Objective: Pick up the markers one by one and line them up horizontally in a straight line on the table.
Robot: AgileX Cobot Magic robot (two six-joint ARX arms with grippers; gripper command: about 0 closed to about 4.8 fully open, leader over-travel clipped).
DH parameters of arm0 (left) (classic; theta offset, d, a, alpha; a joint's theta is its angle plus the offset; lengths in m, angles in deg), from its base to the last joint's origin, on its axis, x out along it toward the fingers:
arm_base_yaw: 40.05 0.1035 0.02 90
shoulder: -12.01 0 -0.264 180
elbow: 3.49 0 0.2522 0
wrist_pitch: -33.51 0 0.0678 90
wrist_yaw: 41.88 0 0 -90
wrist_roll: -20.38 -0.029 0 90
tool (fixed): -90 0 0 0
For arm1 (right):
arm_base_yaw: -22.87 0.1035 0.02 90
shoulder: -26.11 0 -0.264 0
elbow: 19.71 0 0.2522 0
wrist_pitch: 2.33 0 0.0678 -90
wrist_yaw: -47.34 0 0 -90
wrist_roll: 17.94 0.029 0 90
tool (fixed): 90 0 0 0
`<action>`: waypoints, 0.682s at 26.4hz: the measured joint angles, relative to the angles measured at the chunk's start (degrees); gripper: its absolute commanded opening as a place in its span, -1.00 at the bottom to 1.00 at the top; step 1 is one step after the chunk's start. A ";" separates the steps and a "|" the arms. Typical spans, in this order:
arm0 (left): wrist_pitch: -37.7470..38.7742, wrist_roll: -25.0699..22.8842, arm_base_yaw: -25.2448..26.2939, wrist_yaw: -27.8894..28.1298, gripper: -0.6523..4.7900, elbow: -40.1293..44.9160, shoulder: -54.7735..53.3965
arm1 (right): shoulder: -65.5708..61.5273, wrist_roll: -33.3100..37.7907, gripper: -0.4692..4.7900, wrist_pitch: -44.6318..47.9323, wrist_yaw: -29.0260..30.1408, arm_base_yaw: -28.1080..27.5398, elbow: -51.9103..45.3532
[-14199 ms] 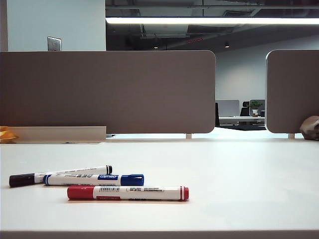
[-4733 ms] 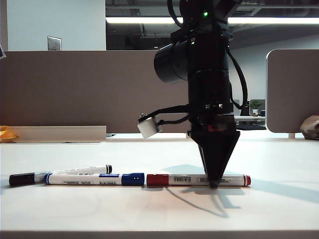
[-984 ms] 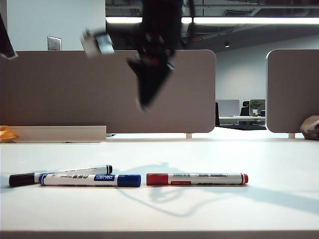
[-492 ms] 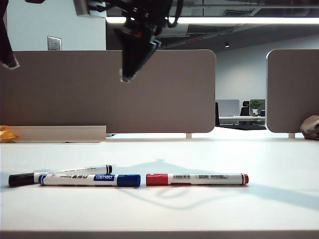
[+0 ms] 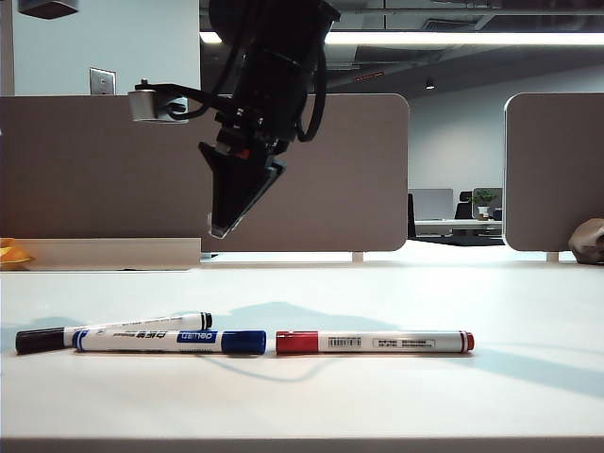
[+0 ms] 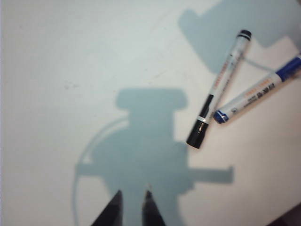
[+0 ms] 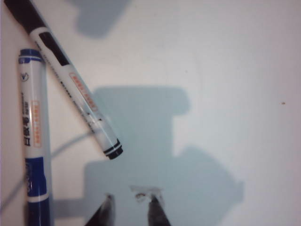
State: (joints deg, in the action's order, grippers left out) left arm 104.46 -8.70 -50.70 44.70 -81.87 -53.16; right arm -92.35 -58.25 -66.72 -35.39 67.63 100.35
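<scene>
The right gripper (image 5: 219,226) has dropped lower above the black marker (image 5: 113,330), fingers parted, empty. The left gripper (image 6: 131,209) hangs empty, parted. Blue marker (image 5: 170,341) and red marker (image 5: 374,342) stay end-to-end near the table's (image 5: 528,377) front edge.

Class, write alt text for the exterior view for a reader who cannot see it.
Three markers lie on the off-white table: the red-capped marker and blue-capped marker end to end, the black-capped marker angled behind the blue. The right gripper hangs above them, holding nothing.
</scene>
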 measured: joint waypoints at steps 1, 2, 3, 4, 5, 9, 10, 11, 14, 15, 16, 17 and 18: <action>-0.46 0.61 0.66 -0.09 -0.55 0.00 0.20 | -0.13 0.00 -0.38 0.35 0.17 0.00 0.00; -1.07 1.14 1.36 -0.28 -0.55 0.00 0.52 | -0.20 -0.02 -0.38 0.61 0.57 0.00 0.00; -1.75 1.84 1.99 -0.72 -0.55 -0.02 0.92 | -0.33 0.00 -0.38 0.90 1.40 -0.02 0.02; -2.29 2.21 2.54 -1.22 -0.55 -0.02 1.29 | -0.39 0.00 -0.38 1.09 2.08 -0.07 0.02; -2.56 2.43 2.80 -1.77 -0.55 -0.02 1.62 | -0.48 -0.02 -0.38 1.20 2.73 -0.04 0.02; -3.02 2.86 3.43 -2.56 -0.55 -0.02 2.34 | -0.90 -0.02 -0.38 1.27 3.93 0.20 0.02; -3.02 2.89 3.43 -2.56 -0.55 -0.02 2.40 | -1.05 -0.02 -0.38 1.27 4.39 0.20 0.02; -2.95 2.95 3.43 -2.58 -0.55 -0.02 2.49 | -1.29 0.00 -0.37 1.33 5.11 0.22 0.02; -2.62 2.99 3.41 -2.60 -0.55 -0.02 3.41 | -2.62 0.00 -0.36 2.16 7.19 0.92 0.00; -2.23 2.99 3.41 -2.60 -0.55 -0.02 3.61 | -3.10 0.00 -0.25 2.60 7.34 1.29 0.00; -1.70 2.99 3.41 -2.58 -0.55 -0.02 4.00 | -4.04 -0.02 -0.17 3.15 7.78 1.62 0.00; -1.60 2.99 3.41 -2.58 -0.55 -0.02 4.35 | -4.63 -0.02 -0.12 3.26 8.48 1.73 0.00; -1.60 2.99 3.41 -2.58 -0.55 -0.02 4.66 | -5.05 -0.02 -0.12 3.23 8.79 1.86 0.00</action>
State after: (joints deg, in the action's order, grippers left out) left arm 102.87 -5.71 -47.29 42.12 -81.89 -48.50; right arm -97.40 -58.28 -63.49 -26.61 69.48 100.35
